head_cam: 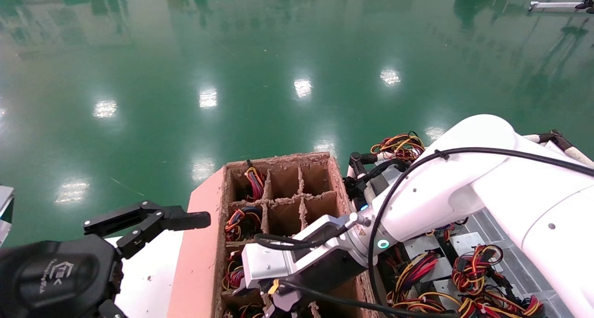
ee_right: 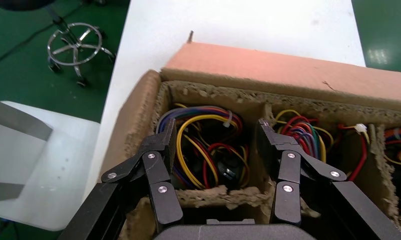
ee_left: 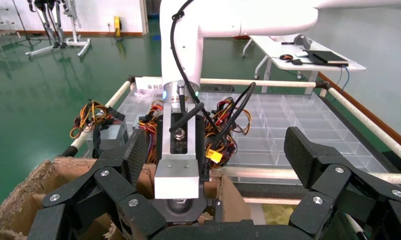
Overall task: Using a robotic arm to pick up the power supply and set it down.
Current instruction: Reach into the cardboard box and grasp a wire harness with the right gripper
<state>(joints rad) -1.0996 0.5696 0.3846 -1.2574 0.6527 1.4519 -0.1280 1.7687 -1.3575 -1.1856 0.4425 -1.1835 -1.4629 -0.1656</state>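
Over the carton (ee_right: 268,70), right hand (ee_right: 216,145) open

A flat white tabletop (ee_right: 248,22) carries a brown cardboard box (head_cam: 197,243) with a smooth pinkish outer wall and ragged, crumbly partitions; it stands on the surface, close to one edge. Bundles of red, yellow and black wires (ee_right: 203,145) fill several compartments; others near its far end are bare. Beside the box stands a clear plastic divided tray (ee_left: 288,130), framed by pale padded rails (ee_left: 261,83), holding grey metal boxes with coloured wire bundles (head_cam: 468,271). Glossy green floor (head_cam: 278,53) lies all around.
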